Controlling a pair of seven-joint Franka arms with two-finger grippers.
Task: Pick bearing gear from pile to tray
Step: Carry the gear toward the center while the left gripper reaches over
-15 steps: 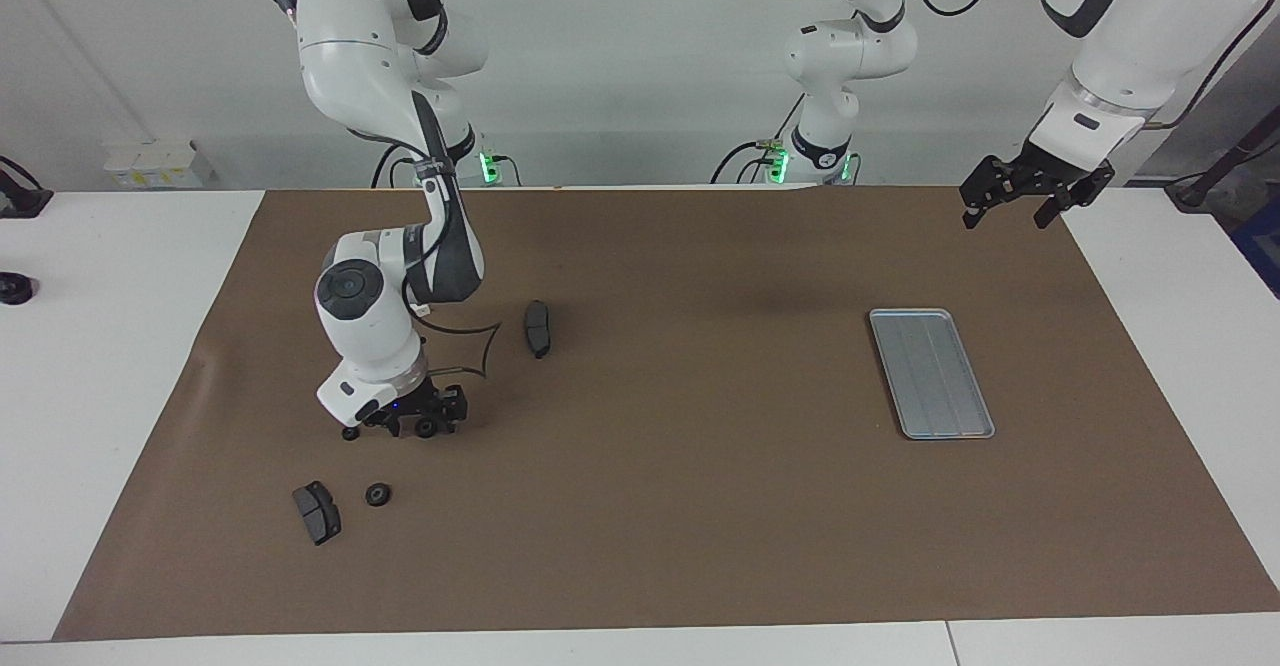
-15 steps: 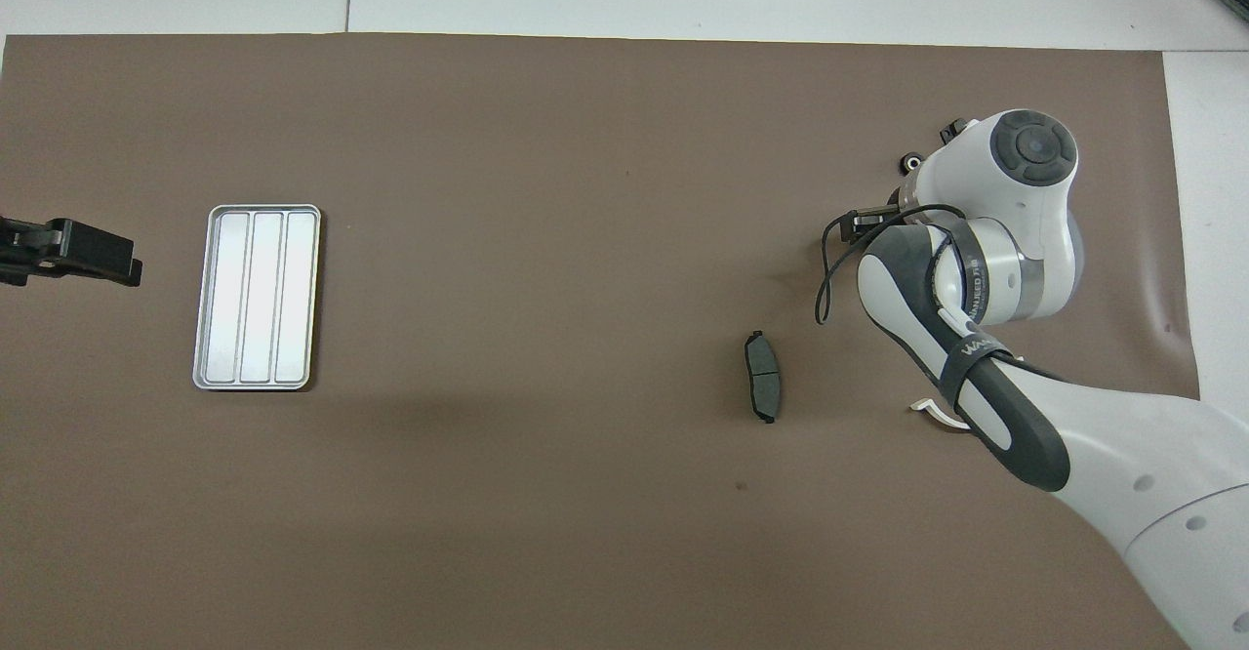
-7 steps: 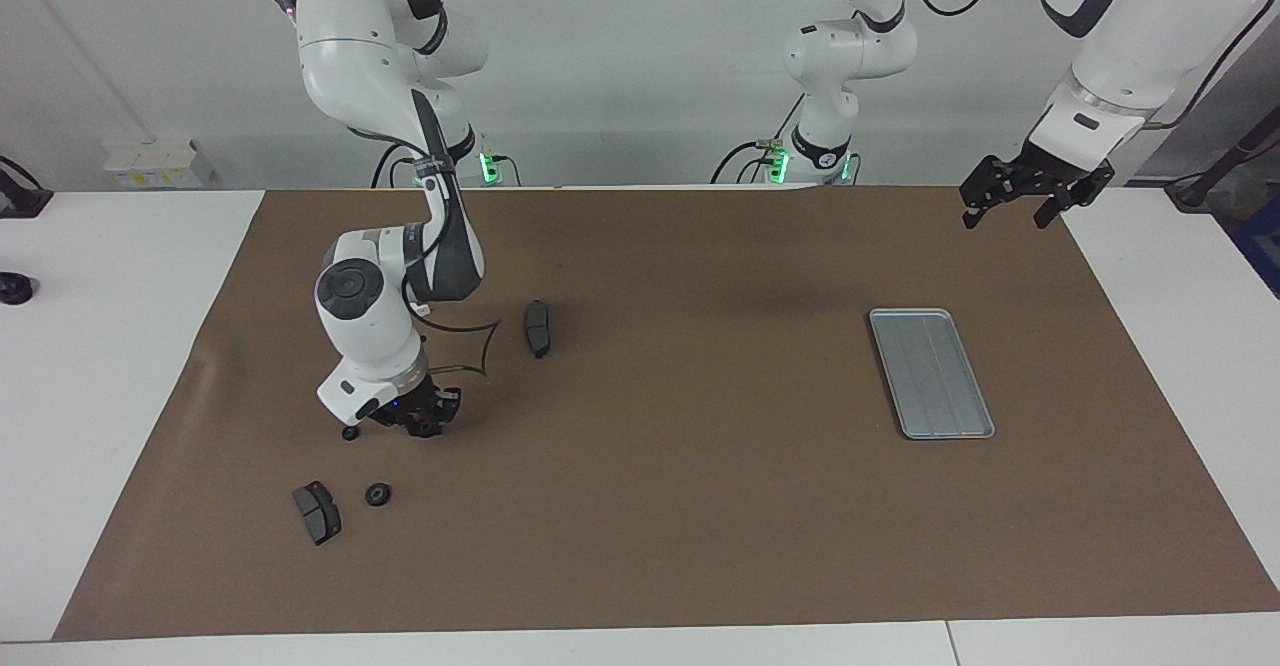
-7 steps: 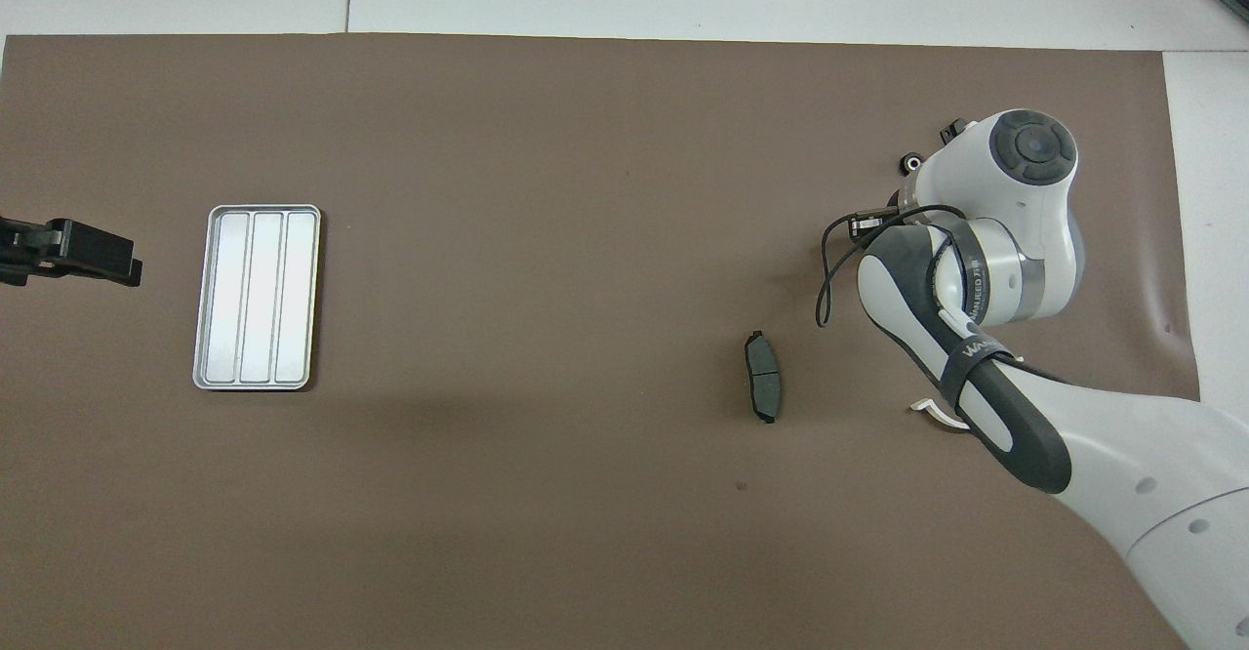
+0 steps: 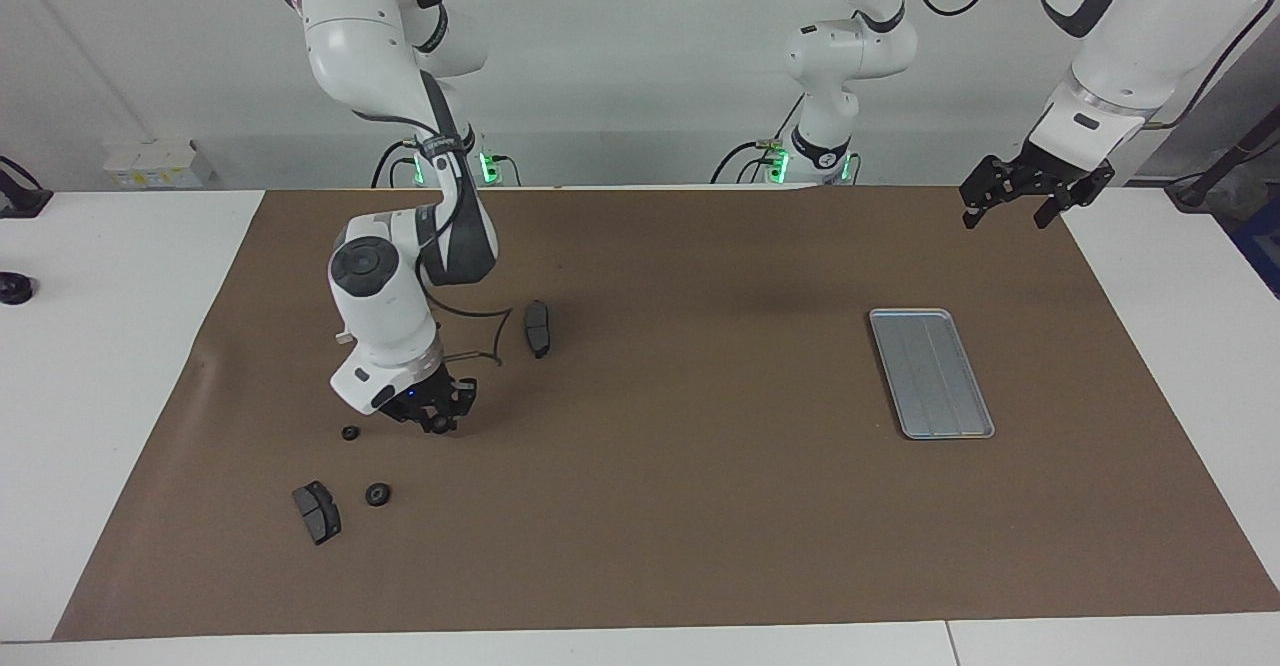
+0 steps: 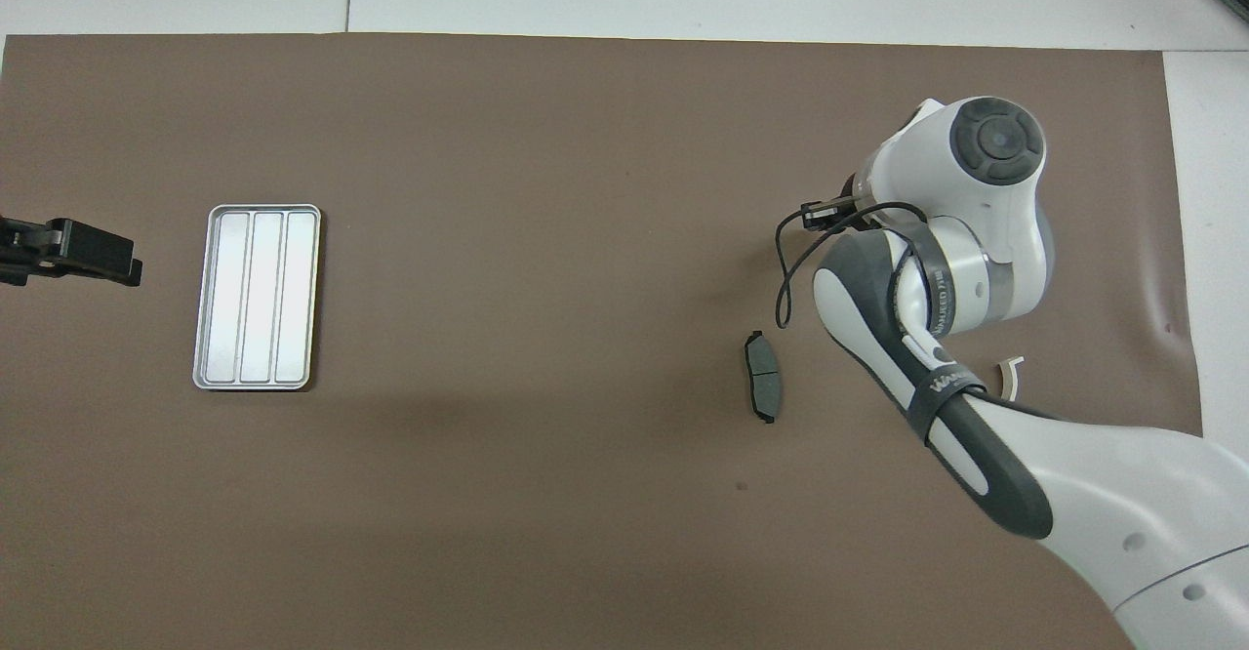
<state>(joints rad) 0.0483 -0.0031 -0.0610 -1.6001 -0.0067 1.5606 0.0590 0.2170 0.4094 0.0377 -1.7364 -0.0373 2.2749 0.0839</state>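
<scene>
Right gripper [image 5: 438,420] clamped on a small black round ring [image 5: 439,427], just above the brown tabletop [image 5: 700,506]. Left gripper [image 5: 1020,196] apart, waiting. Silver-grey ridged metal tray [image 5: 931,373] well apart.

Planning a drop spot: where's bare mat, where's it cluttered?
Free: the mat between the brake pad and the tray. Crowded: the right arm's end, where the right end effector hangs among two rings and another pad.

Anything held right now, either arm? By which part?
Right hand is shut on a small black ring, pinched at the fingertips just above the mat; exact hold point can't be told. Left hand is open, holding nothing.
</scene>
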